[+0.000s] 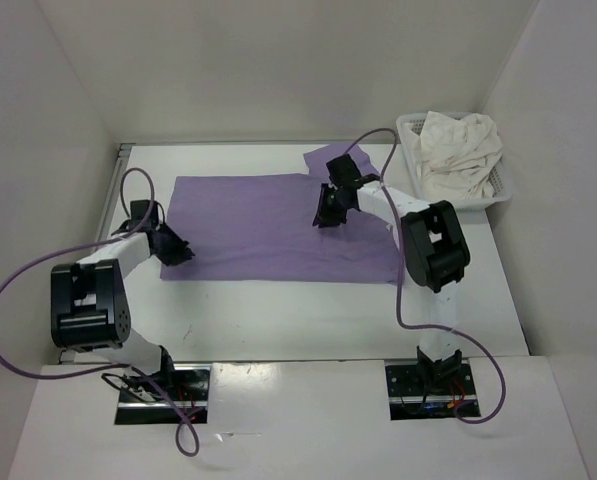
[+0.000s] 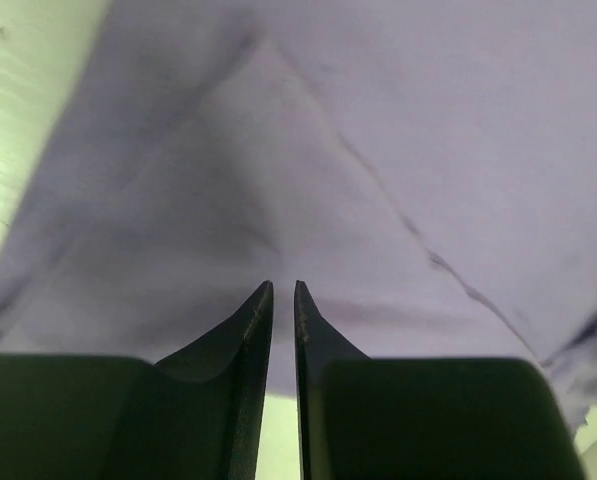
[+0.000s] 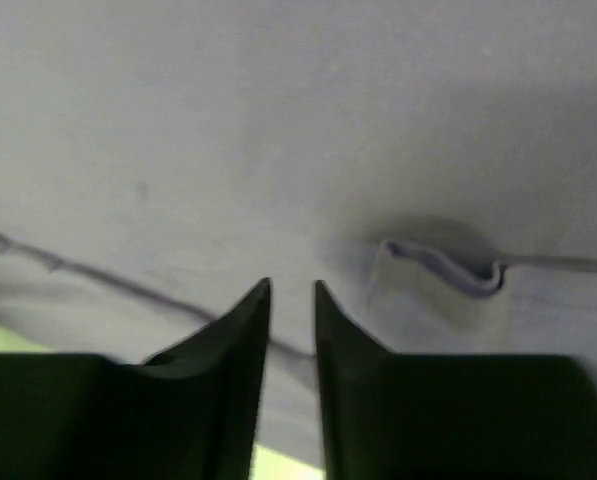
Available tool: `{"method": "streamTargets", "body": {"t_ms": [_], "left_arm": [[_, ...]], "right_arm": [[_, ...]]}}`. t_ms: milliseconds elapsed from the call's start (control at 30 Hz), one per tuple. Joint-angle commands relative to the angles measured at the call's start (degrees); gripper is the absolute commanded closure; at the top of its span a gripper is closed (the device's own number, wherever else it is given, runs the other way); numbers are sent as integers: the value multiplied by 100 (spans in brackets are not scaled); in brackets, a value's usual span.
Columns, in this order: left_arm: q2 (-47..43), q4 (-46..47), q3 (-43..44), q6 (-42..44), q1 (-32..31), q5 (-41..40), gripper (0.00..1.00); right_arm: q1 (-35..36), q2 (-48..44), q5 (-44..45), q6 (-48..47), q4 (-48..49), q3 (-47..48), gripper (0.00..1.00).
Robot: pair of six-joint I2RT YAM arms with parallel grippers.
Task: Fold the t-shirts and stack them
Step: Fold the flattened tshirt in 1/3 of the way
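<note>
The lavender t-shirt [image 1: 268,225] lies spread out flat on the white worktop [image 1: 278,310], with one sleeve poking out at its far right corner. Every place below is given from this shirt.

The left hand [image 1: 178,250] sits low at the shirt's left edge, near the near-left corner. In the left wrist view its fingers [image 2: 248,330] stand almost together, with only a thin slit between the tips, and the lavender cloth [image 2: 378,150] fills the frame beyond them. Whether a bit of cloth is pinched in that slit I cannot tell.

The right hand [image 1: 326,215] is over the shirt's right half, toward its far edge, just inside the sleeve. In the right wrist view its fingers [image 3: 343,340] stand a little apart with nothing between the tips. A small raised pucker of cloth [image 3: 448,265] lies just beside them.

Off the shirt's far right corner, well apart, stands a white mesh basket [image 1: 410,125] with a crumpled cream white t-shirt [image 1: 458,150] heaped in it.
</note>
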Motion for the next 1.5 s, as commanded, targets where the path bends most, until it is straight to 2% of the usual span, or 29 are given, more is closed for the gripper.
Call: {"method": "streamTargets", "body": {"t_ms": [0, 33, 67, 133, 167, 233, 367, 467, 633, 833, 1033, 1133, 1200, 1333, 1467], "left_arm": [[-742, -96, 498, 258, -329, 100, 79], [-812, -97, 568, 258, -444, 39, 79], [-813, -157, 569, 258, -584, 39, 79], [-726, -158, 561, 189, -1032, 109, 84], [-664, -97, 508, 136, -1181, 179, 85], [-524, 52, 246, -83, -1586, 250, 88], [-321, 403, 60, -427, -2166, 355, 97], [-84, 571, 59, -611, -2483, 197, 98], [636, 573, 200, -630, -2484, 329, 98], [637, 405, -389, -542, -2168, 653, 99], [848, 202, -713, -489, -2115, 1101, 99], [508, -33, -1064, -437, -2115, 1155, 99], [226, -358, -1206, -358, -2115, 918, 100], [-661, -633, -1680, -427, -2115, 865, 100], [-1058, -966, -1489, -427, -2062, 812, 100]], "right_arm": [[22, -1172, -127, 40, 99, -35, 66], [22, -1295, -258, 110, 99, -184, 66], [22, -1409, -346, 171, 212, -377, 70], [22, -1646, -417, 225, 353, -966, 83], [75, -1700, -478, 294, 406, -1168, 94], [128, -1814, -409, 295, 521, -1722, 100], [233, -1815, -356, 295, 661, -2233, 100], [286, -1657, -277, 295, 723, -2348, 100], [286, -1533, -93, 401, 671, -2531, 100], [339, -1639, 294, 558, 548, -3164, 100], [400, -2025, 234, 725, 486, -3824, 100], [523, -2192, 233, 848, 354, -4061, 100], [610, -2272, 286, 849, 127, -4132, 100], [875, -2499, 14, 1103, 73, -4316, 100], [963, -2552, -47, 1104, -85, -4317, 100]]}}
